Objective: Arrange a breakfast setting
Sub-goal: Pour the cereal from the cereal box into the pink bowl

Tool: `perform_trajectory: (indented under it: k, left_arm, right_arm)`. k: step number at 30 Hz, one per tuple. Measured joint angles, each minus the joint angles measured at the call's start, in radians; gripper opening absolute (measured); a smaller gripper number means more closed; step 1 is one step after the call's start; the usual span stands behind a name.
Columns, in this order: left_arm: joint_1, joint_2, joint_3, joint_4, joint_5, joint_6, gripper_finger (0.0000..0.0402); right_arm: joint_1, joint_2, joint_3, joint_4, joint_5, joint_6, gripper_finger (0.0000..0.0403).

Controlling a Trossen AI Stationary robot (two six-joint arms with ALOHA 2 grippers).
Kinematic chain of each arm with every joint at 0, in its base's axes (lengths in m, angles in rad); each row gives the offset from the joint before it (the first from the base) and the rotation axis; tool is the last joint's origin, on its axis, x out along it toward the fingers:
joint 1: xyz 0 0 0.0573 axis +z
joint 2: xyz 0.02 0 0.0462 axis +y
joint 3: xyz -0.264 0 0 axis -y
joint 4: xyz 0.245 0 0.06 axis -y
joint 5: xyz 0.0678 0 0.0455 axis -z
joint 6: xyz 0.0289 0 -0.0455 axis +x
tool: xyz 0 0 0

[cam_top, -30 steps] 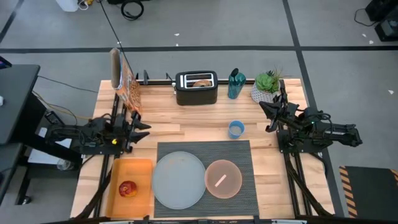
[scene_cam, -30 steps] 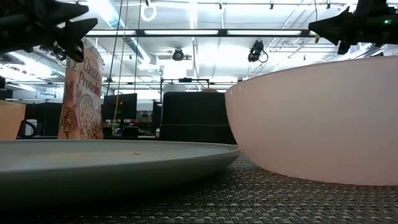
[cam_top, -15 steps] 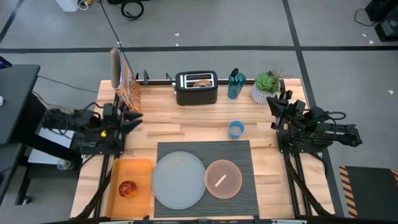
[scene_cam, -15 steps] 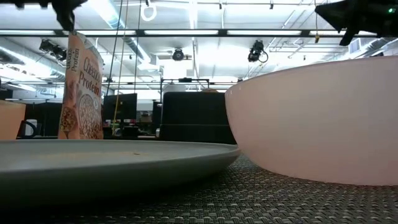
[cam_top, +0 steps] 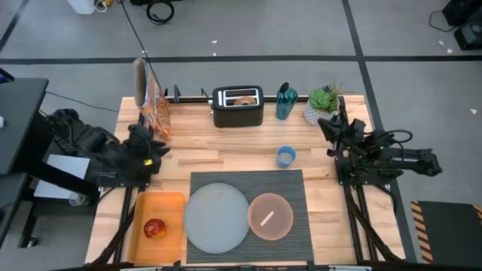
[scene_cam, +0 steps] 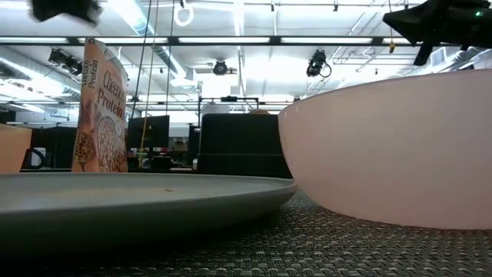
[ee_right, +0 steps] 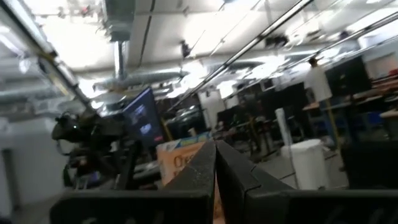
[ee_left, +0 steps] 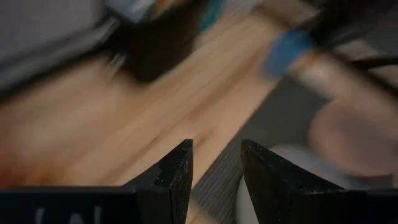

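Note:
The dark ribbed placemat (cam_top: 290, 188) lies at the table's near middle. On it rest the pale grey plate (cam_top: 217, 218) and the pink bowl (cam_top: 280, 207), with the spoon (cam_top: 267, 218) lying in the bowl. The red apple (cam_top: 154, 229) sits in the orange tray (cam_top: 169, 207). The bagel (cam_top: 245, 98) stands in the black toaster (cam_top: 238, 113). The cereal box (cam_top: 151, 102) stands at the far left. My left gripper (cam_top: 156, 147) is open and empty, high over the left edge. My right gripper (cam_top: 325, 126) is shut and empty, raised at the right edge.
A blue cup (cam_top: 285, 156) stands just beyond the placemat. A teal bottle (cam_top: 285, 102) and a potted plant (cam_top: 324, 102) stand at the far right. Bare wood lies between the toaster and the placemat.
My left gripper has drawn back toward the table's left edge and risen, leaving most of the low view at the top. My right gripper has shifted slightly toward the far edge and up. The things on the table have stayed where they were.

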Motion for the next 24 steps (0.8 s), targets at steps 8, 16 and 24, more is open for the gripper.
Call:
perform_trajectory:
  k: [8, 16, 24]
  left_arm:
    - [0.041, 0.093, -0.051, -0.228, 0.069, -0.403, 0.0142]
    - [0.204, 0.123, -0.194, -0.254, 0.134, -0.471, 0.017]
    - [0.336, 0.153, -0.261, -0.158, 0.122, -0.377, 0.0243]
  right_arm:
    - [0.0, 0.115, 0.0, 0.045, -0.026, -0.019, 0.0018]
    - [0.0, 0.205, 0.0, 0.113, -0.125, -0.03, 0.0018]
    - [0.0, 0.309, 0.0, 0.169, -0.177, -0.074, 0.0018]
